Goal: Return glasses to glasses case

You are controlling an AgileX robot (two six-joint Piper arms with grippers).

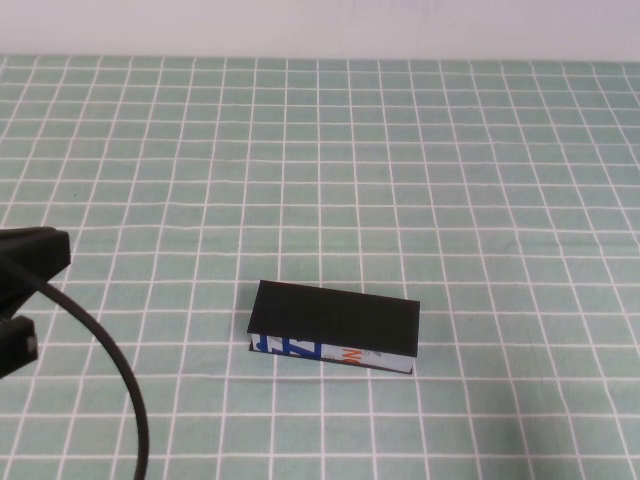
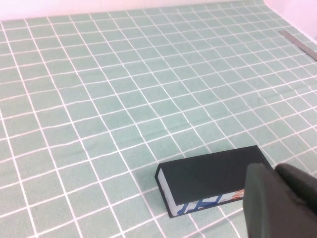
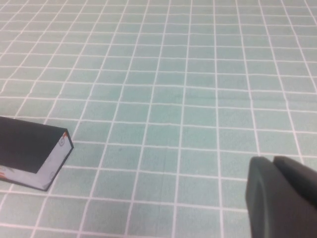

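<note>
The glasses case lies with its black lid up in the middle of the table, its white side with blue and orange marks facing me. The glasses are out of view. My left gripper hangs shut and empty high above the table, well to the left of the case; the left arm's black body shows at the left edge of the high view. My right gripper is shut and empty over bare cloth, well off the case's end. It does not show in the high view.
A green tablecloth with a white grid covers the table. A pale wall runs along the far edge. A black cable curves down from the left arm. A grey strip lies at the cloth's far edge.
</note>
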